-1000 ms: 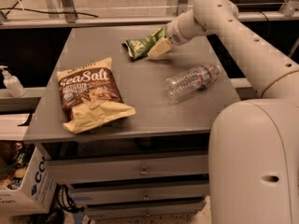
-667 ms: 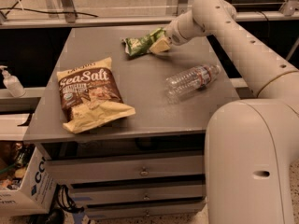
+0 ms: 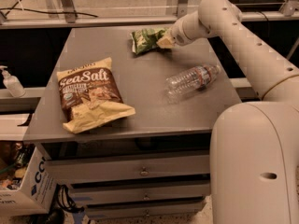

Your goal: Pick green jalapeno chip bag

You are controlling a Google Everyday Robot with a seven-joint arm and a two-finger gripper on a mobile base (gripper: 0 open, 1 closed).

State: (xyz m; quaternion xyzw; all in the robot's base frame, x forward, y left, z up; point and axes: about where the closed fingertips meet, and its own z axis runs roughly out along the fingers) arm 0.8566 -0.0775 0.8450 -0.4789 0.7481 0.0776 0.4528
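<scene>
Your end effector (image 3: 164, 42) meets the right end of the green jalapeno chip bag (image 3: 145, 39), which stretches leftward along the tabletop's (image 3: 140, 85) far edge; your grip is closing on it.

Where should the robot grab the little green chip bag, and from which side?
Probably the end on the picture's right, coming in from that side. The green jalapeno chip bag lies flat and crumpled on the table, stretched left to right, so that end gives a thin fold to pinch. The gripper sits right at that end.
</scene>
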